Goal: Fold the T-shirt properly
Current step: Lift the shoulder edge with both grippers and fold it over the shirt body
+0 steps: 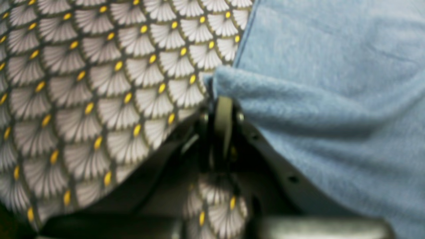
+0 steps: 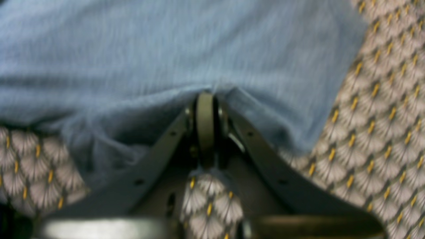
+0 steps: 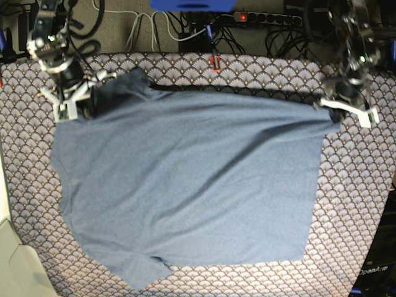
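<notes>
The slate-blue T-shirt [image 3: 185, 185] lies spread over most of the tablecloth, plain side up, with a sleeve sticking out at the near left. My left gripper [image 3: 333, 110] is at the far right corner of the T-shirt [image 1: 332, 99]; in the left wrist view my left gripper [image 1: 219, 96] is shut on a bunched fold of the cloth's edge. My right gripper [image 3: 79, 104] is at the far left corner. In the right wrist view my right gripper [image 2: 205, 94] is shut on the T-shirt [image 2: 166, 49], which puckers up around the tips. No lettering shows on the T-shirt.
The scallop-patterned tablecloth [image 3: 352, 204] covers the table on every side of the garment. A small red thing [image 3: 215, 62] lies at the far edge. Cables and a power strip [image 3: 266, 18] run behind the table. A white surface [image 3: 12, 266] sits at the near left corner.
</notes>
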`<state>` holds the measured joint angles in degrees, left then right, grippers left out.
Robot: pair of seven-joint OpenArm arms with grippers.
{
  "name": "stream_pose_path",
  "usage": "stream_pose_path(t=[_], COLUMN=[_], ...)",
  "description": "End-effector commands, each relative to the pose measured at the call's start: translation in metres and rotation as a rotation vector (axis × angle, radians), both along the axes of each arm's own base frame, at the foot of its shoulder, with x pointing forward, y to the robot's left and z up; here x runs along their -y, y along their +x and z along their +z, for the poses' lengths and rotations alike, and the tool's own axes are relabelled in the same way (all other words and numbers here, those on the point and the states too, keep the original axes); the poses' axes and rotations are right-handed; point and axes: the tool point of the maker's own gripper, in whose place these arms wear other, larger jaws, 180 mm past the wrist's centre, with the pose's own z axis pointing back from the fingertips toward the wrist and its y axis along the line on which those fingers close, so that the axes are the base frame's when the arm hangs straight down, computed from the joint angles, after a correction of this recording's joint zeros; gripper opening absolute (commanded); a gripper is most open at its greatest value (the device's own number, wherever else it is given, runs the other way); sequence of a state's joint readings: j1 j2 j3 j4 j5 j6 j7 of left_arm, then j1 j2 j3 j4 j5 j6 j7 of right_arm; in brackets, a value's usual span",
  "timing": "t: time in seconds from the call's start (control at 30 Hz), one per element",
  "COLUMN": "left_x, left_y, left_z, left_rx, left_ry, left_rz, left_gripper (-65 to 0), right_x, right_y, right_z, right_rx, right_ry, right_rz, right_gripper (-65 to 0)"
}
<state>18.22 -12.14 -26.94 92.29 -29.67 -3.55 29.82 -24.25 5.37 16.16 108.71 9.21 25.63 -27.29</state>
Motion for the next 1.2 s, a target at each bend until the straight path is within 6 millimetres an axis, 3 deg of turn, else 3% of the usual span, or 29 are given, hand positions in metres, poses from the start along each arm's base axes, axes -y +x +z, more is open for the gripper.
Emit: stream_pose_path(t=[0.0,0.3,0.6,0.77,1.03,1.17], left_x=[-0.008,-0.002,0.005,0.020,0.029,0.019], left_y=[0.013,0.063,0.087,0.105,0.138,0.152], left_z=[0.017,0.050,0.033,0.031,0.045,0.046], left_rx=[0.048,0.111,0.049,0.002,-0.016,-0.030], left_ry=[0.020,-0.013,-0.071,0.065,0.262,0.281], left_rz=[0.004,-0.020,-0.039,-0.132,-0.199,-0.183], left_gripper=[-64.3,-64.3,-64.3,-64.4,-64.4,-64.4], right_x=[0.002,0.013,0.060,0.084,0.058,0.053], right_y=[0.008,0.060,0.110,0.137,0.169,0.185], right_z=[0.010,0.030,0.027,0.038,0.032,0.028], right_rx=[0.034,0.045,0.029,0.039,0.010,-0.006], right_ry=[-0.006,-0.047,-0.105,-0.133,-0.174,-0.238], right_rz=[0.003,-0.003,-0.031,-0.047,0.065,0.069], right_gripper=[-65.0,-65.0,-65.0,-65.0,-65.0,-65.0])
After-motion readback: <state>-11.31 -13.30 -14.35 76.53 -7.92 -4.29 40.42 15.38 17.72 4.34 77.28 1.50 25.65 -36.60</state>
